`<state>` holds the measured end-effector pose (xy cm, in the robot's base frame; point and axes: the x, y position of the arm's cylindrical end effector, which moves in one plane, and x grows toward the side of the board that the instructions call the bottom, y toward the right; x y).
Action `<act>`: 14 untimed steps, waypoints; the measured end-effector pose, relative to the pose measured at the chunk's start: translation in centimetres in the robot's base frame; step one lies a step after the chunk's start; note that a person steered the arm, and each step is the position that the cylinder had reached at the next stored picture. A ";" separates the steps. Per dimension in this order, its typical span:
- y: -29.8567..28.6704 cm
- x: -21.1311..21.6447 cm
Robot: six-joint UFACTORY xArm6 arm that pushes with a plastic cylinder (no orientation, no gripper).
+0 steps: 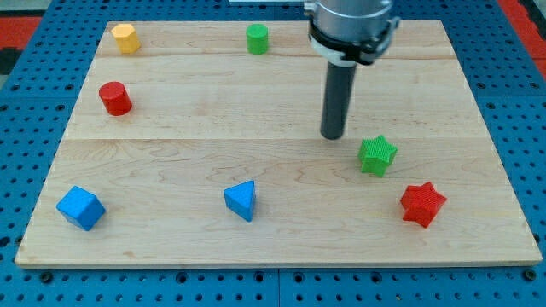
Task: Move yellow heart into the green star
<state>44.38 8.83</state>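
"Starting nearest, what lies around the ribbed green plastic star [377, 155]?"

"A red plastic star [423, 204] just below-right. My tip [332, 136] stands just up-left of the green star, touching nothing. There's no claw, only a rod."

"And the yellow plastic heart [125, 37]?"

"It's far up and only slightly left of the green star, on the pale wooden bench [281, 256]. It's likely light, rigid and easy to slide, so push its far face."

The counter [281, 230] is pale, smooth wood with visible grain and plank seams, lying on a blue perforated sheet [26, 111] with a matt look. The green star [377, 155] and red star [422, 204] show ribbed, matt plastic-like faces. The rod [334, 98] looks dark and matt beneath a shiny metallic collar [351, 30].
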 end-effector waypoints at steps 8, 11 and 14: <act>3.6 -25.0; -4.2 -20.1; 5.4 -19.0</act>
<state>25.42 14.23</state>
